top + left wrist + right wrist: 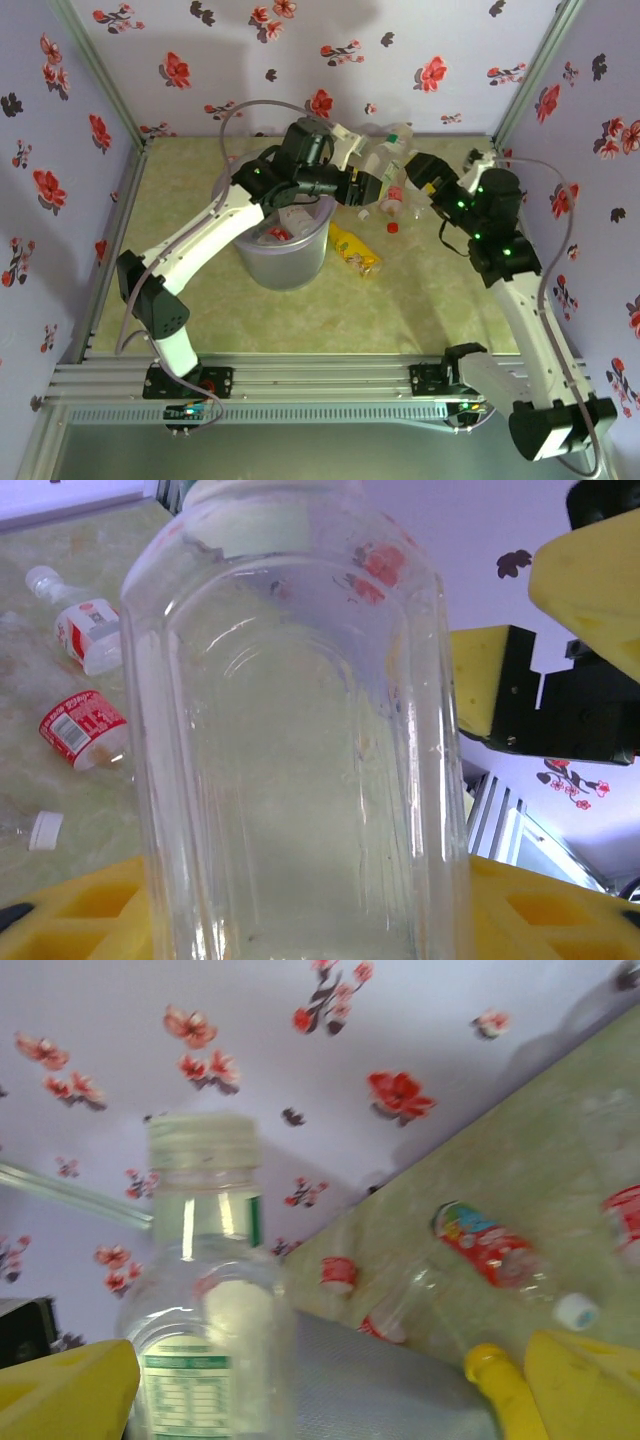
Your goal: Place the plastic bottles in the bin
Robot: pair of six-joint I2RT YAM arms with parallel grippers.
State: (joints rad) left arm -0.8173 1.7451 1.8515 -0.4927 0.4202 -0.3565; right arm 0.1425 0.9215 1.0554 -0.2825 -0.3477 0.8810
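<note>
Left wrist view: my left hand [310,925] is clamped on a green-labelled bottle [300,760]. Its clear body is wedged between the yellow pads [70,915] at the bottom of the frame. My right hand [545,635] stands just beside the bottle's upper part, its two yellow fingers apart.

Right wrist view: the right hand [310,1385] is spread wide. One finger [65,1390] is close against the bottle [205,1290] and the other is well off to the side. I cannot tell whether either finger touches it. The bottle's pale cap [203,1140] is on.

Top external view: the held bottle [388,155] is in the air between the left hand [375,180] and the right hand [425,172], just beyond the far right rim of the bin [300,268]. The bin stands upright on the bench [420,310], left of centre, under my left forearm. Clear plastic with a red patch [278,232] lies inside it.

A yellow-labelled bottle [355,250] lies on the bench just right of the bin, outside it. Farther back, below the two hands, a red-and-white-labelled bottle [393,200] lies on its side. The left wrist view shows a red-labelled bottle [85,730] lying near it but apart.
</note>
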